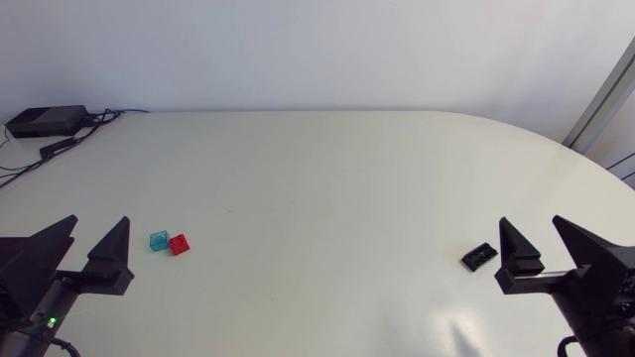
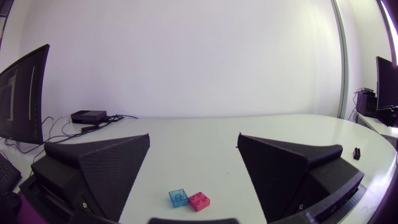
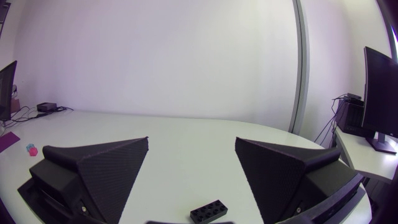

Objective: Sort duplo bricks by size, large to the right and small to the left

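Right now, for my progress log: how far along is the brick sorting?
Done: small blue brick and red brick sit side by side at left, large black brick at right. In hand: nothing; left gripper and right gripper are open, empty. Left: apparently nothing to move.

place: office or lab | evidence: white table point(image 1: 317, 178); black box point(image 1: 47, 121) with cables point(image 1: 119, 112)

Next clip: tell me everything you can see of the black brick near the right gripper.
The long black plastic duplo brick is a low rectangle with two rows of round studs on top. It lies flat, studs up, on the right side of the white table, turned at a slant. It sits close by the right gripper; the right wrist view shows it low between the open fingers, which do not touch it. Only the table touches it.
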{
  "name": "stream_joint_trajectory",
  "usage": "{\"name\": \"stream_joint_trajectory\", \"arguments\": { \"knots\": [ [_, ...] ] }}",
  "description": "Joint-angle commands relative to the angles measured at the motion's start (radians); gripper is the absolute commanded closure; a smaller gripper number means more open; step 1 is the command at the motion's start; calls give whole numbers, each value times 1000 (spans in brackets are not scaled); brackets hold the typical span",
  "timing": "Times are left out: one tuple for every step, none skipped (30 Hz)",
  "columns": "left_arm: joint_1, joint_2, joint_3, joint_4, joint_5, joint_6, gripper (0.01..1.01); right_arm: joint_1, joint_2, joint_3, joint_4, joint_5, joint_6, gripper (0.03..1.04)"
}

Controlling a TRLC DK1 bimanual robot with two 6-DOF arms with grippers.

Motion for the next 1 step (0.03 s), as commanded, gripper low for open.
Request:
{"name": "stream_joint_trajectory", "arguments": {
  "knots": [
    [-6, -8, -23, 14, -6, -31, 51, 6, -7, -42, -4, 6, 33, 61]
  ]
}}
